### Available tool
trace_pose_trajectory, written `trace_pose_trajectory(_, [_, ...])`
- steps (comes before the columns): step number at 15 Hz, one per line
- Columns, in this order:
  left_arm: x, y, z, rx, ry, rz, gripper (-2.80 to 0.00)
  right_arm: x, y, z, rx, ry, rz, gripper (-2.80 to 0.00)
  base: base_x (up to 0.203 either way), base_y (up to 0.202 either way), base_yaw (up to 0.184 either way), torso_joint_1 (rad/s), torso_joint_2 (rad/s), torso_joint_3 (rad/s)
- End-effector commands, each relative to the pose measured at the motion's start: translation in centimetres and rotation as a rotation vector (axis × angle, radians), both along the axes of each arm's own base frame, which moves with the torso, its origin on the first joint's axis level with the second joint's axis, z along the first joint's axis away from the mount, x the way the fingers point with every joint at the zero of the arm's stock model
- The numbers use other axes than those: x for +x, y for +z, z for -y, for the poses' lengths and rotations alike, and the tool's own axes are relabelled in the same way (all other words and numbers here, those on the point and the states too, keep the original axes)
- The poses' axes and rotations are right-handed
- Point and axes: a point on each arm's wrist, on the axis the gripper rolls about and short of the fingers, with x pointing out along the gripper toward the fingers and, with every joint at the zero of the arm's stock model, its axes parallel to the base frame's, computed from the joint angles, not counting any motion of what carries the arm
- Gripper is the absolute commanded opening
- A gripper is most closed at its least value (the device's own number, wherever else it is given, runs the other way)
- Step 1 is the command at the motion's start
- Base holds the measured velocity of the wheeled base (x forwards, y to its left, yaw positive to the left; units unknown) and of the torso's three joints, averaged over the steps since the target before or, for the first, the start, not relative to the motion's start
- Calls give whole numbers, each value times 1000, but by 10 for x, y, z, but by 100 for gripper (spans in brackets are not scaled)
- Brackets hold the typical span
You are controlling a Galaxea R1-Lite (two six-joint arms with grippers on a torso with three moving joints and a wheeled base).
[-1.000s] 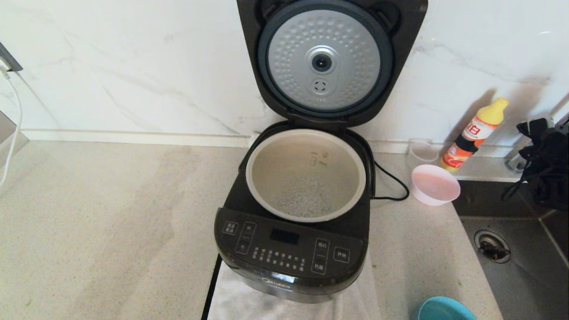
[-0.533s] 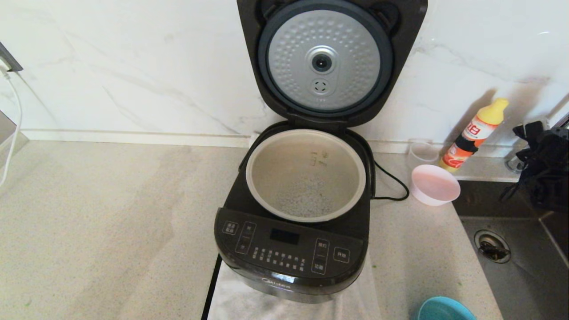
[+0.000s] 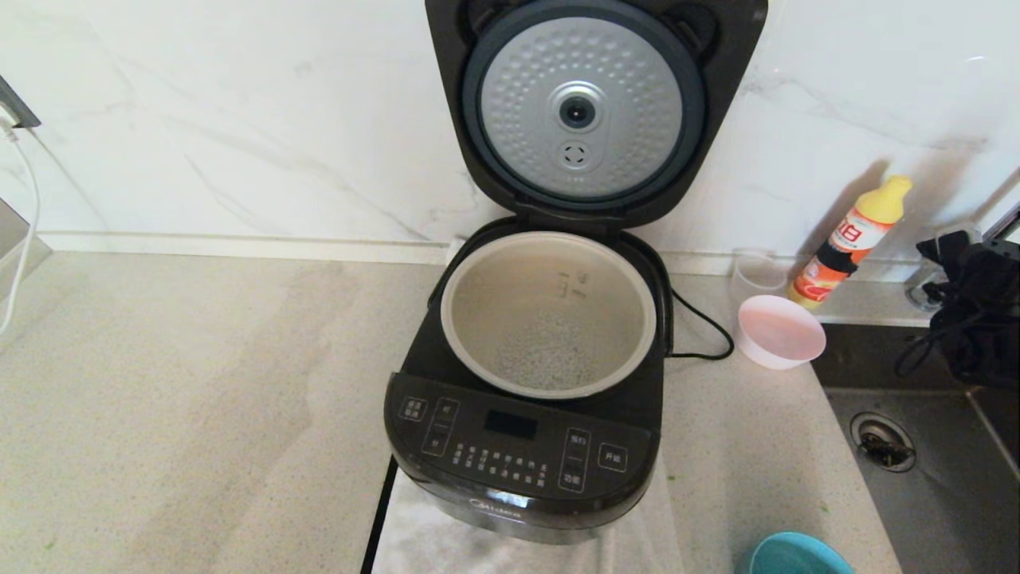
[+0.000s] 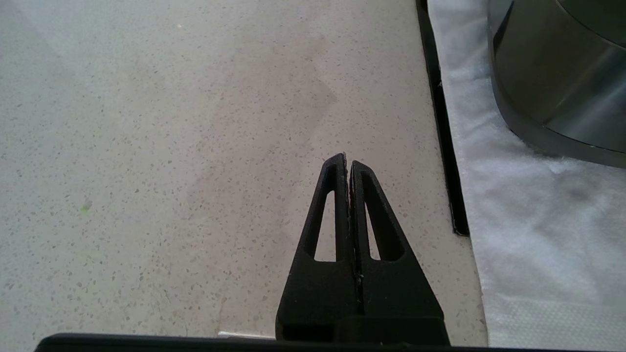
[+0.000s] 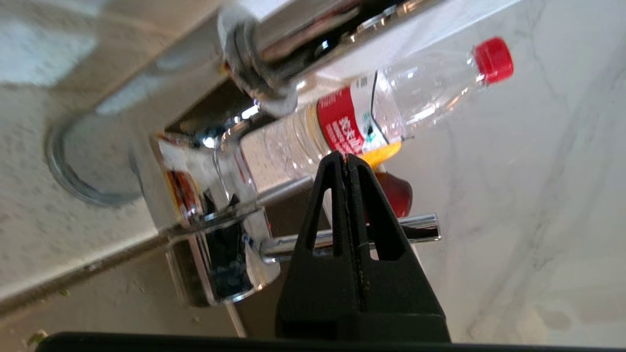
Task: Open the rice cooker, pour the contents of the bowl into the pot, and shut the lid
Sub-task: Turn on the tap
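Note:
The rice cooker (image 3: 518, 454) stands mid-counter on a white cloth, its lid (image 3: 582, 112) raised upright with the silver dimpled disc facing me. Pale grains lie on the bottom of the pot (image 3: 458, 319). To the cooker's right, a pink bowl (image 3: 779, 331) sits upright on the counter with nothing holding it. My right arm (image 3: 976, 311) hangs at the far right above the sink, and the right gripper (image 5: 346, 156) is shut and empty by the faucet. Over bare counter beside the cooker's base (image 4: 552, 73), the left gripper (image 4: 347, 159) is shut and empty; the head view does not show it.
A steel sink (image 3: 940, 478) lies at the right with a chrome faucet (image 5: 215, 210). A yellow-capped bottle (image 3: 849, 243) and a clear cup (image 3: 757, 271) stand by the wall. A clear red-capped bottle (image 5: 391, 107) is nearby. A blue dish (image 3: 797, 554) sits at the front edge.
My right arm has sunk a little at the right edge over the sink. The cooker, lid and pink bowl have not moved.

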Motion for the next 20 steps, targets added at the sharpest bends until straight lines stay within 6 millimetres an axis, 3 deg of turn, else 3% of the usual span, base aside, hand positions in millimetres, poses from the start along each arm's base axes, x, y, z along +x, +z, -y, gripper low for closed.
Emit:
trace_pose_trajectory(1, [0, 0, 0, 1, 0, -1, -280, -2, -3, -1, 4, -16, -14, -280, 0, 0, 0, 0, 0, 0])
trace_pose_trajectory(6, [0, 0, 0, 1, 0, -3, -280, -6, -13, -4, 18, -39, -60, -280, 0, 0, 0, 0, 0, 0])
trace_pose_trajectory(8, [0, 0, 0, 1, 0, -1, -280, -3, -7, -11, 15, -27, -41, -280, 0, 0, 0, 0, 0, 0])
trace_pose_trajectory(10, [0, 0, 0, 1, 0, -3, -280, -3, 5, -19, 1, -12, -4, -280, 0, 0, 0, 0, 0, 0])
trace_pose_trajectory(14, [0, 0, 0, 1, 0, -3, -280, -10, 50, -44, -63, 32, 151, -280, 0, 0, 0, 0, 0, 0])
trace_pose_trajectory(16, [0, 0, 0, 1, 0, -3, -280, -25, 61, -54, -67, 46, 156, -280, 0, 0, 0, 0, 0, 0])
trace_pose_trajectory(20, [0, 0, 0, 1, 0, -3, -280, -75, 88, -82, -41, 199, 137, -280, 0, 0, 0, 0, 0, 0])
